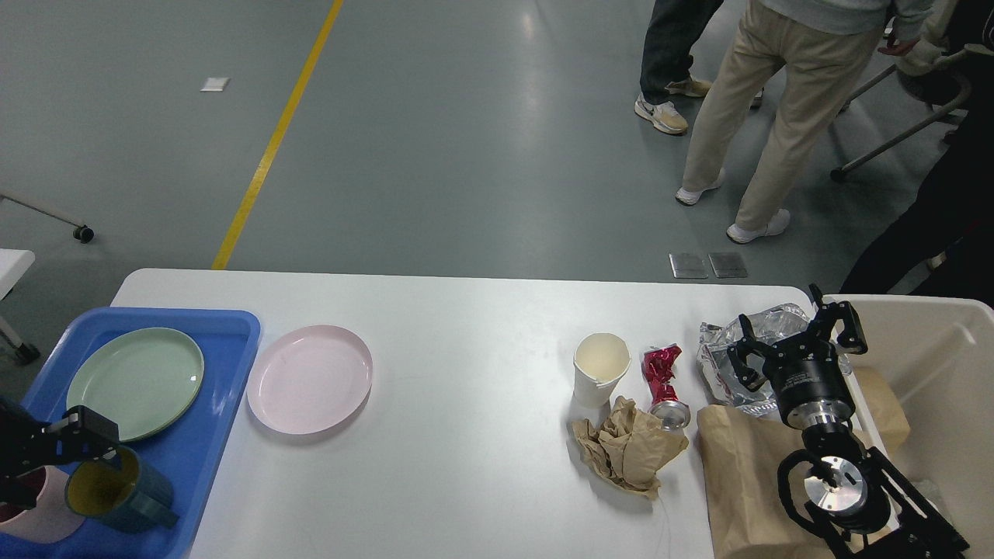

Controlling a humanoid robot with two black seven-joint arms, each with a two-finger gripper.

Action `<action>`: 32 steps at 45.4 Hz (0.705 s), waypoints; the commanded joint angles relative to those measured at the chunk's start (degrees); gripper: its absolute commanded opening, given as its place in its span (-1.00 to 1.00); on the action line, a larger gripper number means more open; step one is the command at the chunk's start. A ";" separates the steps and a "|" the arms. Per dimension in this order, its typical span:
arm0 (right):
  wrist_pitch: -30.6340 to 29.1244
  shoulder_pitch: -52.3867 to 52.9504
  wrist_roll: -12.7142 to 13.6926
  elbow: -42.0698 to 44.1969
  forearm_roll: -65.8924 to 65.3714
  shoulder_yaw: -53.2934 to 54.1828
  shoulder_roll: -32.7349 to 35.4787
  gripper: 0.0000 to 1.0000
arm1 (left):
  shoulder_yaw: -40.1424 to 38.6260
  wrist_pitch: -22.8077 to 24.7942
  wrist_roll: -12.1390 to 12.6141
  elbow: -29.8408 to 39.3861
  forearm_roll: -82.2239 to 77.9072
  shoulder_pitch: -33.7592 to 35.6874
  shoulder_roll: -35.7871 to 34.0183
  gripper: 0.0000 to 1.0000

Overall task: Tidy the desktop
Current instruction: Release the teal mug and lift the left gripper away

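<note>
grey floor, white desktop: dishes trayed beside left gripper, grip unreadable; trash unbinned below released right gripper.

Bright overhead light, sharp focus, floor glare.

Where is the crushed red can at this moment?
In the head view, the crushed red can lies on the desktop, right of centre, between the white paper cup and the foil wrapper.

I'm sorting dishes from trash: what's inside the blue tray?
The blue tray holds a green plate, a dark teal mug and a pink cup. The left end effector hides part of the cup.
</note>
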State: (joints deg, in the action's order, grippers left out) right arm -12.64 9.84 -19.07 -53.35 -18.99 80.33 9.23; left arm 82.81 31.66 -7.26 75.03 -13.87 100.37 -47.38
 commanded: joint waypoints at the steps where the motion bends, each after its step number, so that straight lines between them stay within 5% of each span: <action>1: -0.01 0.00 0.00 0.00 0.00 0.00 0.00 1.00 | 6.56 -0.02 0.05 6.25 0.33 11.84 2.46 0.84; 8: -0.01 0.00 0.00 0.00 0.00 0.00 0.00 1.00 | 14.12 0.07 -0.04 15.39 3.93 28.72 12.30 0.84; 20: 0.08 0.00 0.00 0.00 0.00 0.00 0.00 1.00 | 13.78 1.64 -0.12 24.98 18.25 48.15 29.27 0.84; 32: -0.01 0.00 0.00 0.00 0.00 0.00 0.00 1.00 | 10.79 15.00 -0.39 25.87 26.26 61.70 35.95 0.84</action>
State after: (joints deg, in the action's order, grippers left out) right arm -12.65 9.85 -19.07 -53.35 -18.99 80.33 9.23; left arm 94.53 41.99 -7.57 100.81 9.66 157.85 -13.19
